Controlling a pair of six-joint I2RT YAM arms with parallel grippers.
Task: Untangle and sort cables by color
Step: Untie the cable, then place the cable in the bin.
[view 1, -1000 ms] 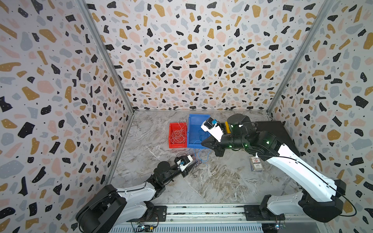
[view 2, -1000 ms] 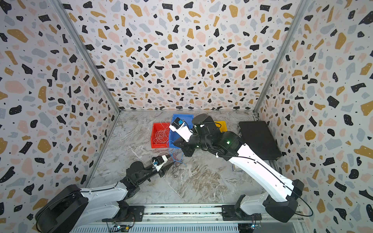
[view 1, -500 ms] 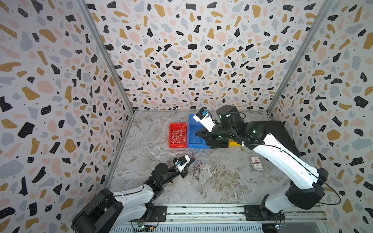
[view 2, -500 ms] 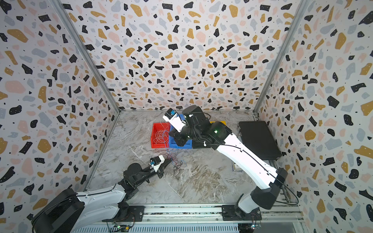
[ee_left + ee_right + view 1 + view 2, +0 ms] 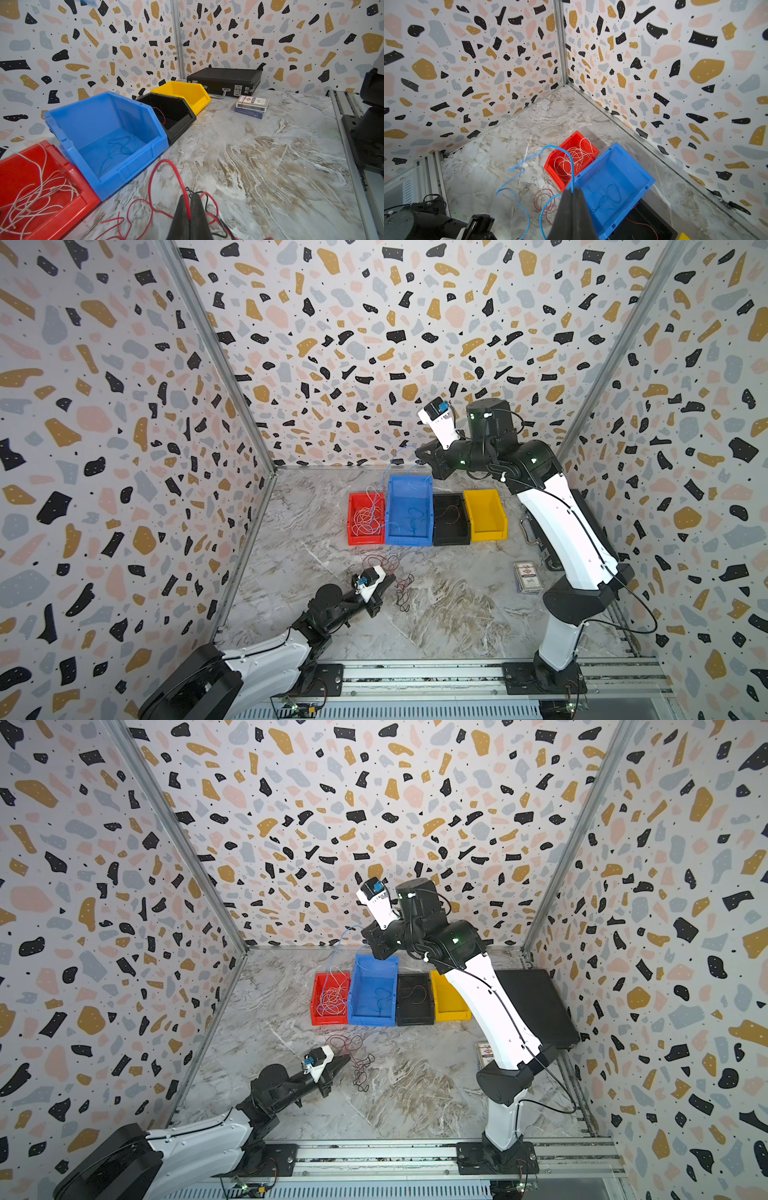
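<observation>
Right gripper (image 5: pixel 574 191), clenched on 1 blue cable (image 5: pixel 572 172), has risen above the blue bin (image 5: pixel 612 166) rim; left gripper (image 5: pixel 190 197) pinches a red cable (image 5: pixel 166 160), bare tabletop (image 5: pixel 259 155) ahead.

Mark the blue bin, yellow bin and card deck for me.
blue bin (image 5: pixel 408 541): in a top view, front wall.
yellow bin (image 5: pixel 485 514): in a top view, bare inside.
card deck (image 5: pixel 528 577): in a top view, top face.
</observation>
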